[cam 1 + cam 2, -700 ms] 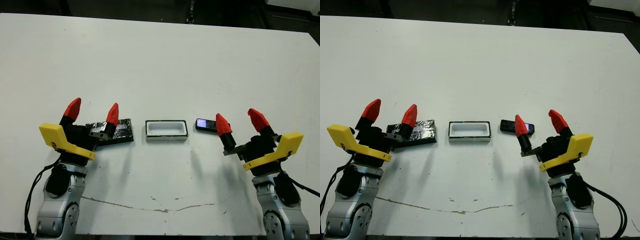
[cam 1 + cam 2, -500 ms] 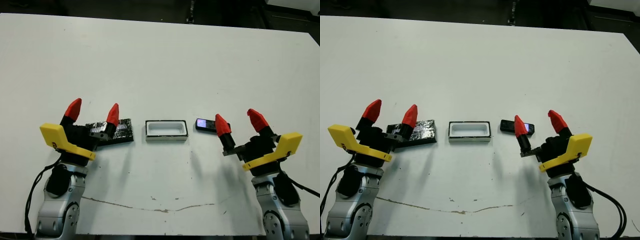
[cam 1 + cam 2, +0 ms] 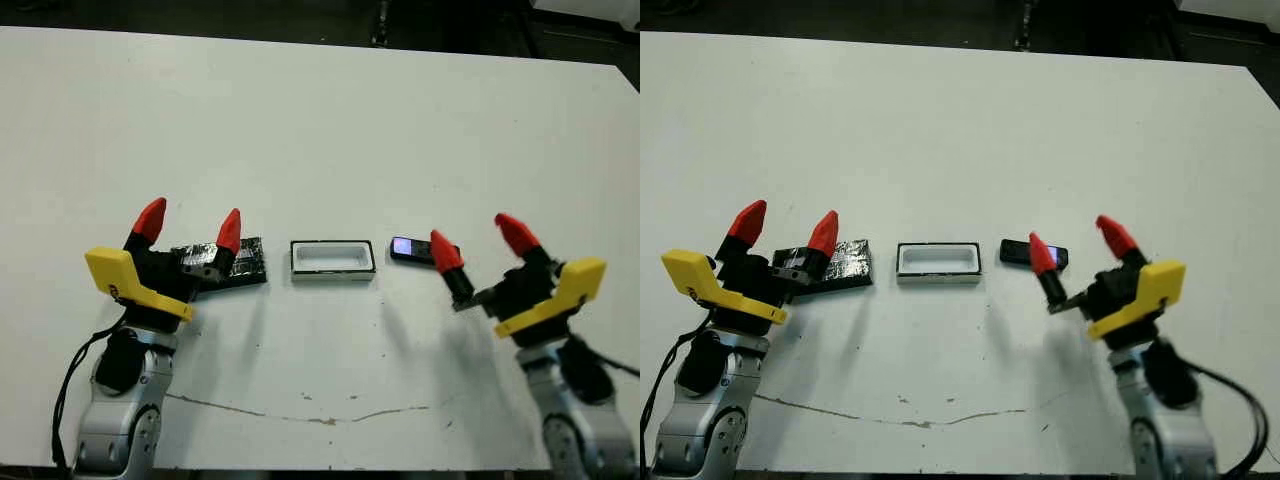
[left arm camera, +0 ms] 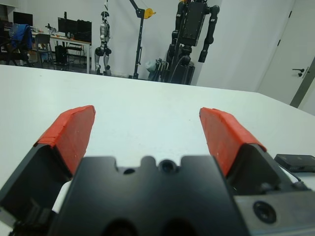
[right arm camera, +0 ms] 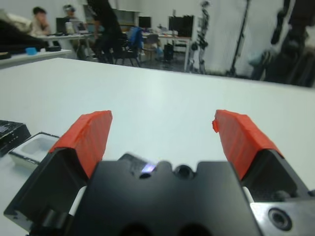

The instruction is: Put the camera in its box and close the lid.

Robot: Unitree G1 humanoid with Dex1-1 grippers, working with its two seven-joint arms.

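Right gripper (image 3: pixel 478 243) hovers with its fingers spread, holding nothing, just right of the camera (image 3: pixel 409 249). Its inner fingertip overlaps the camera's right end from above. The camera lies flat just right of the box (image 3: pixel 332 260), long axis running toward it, so the right arm is plainly nearer. Left gripper (image 3: pixel 190 224), also spread, sits over the lid (image 3: pixel 240 262) left of the box.
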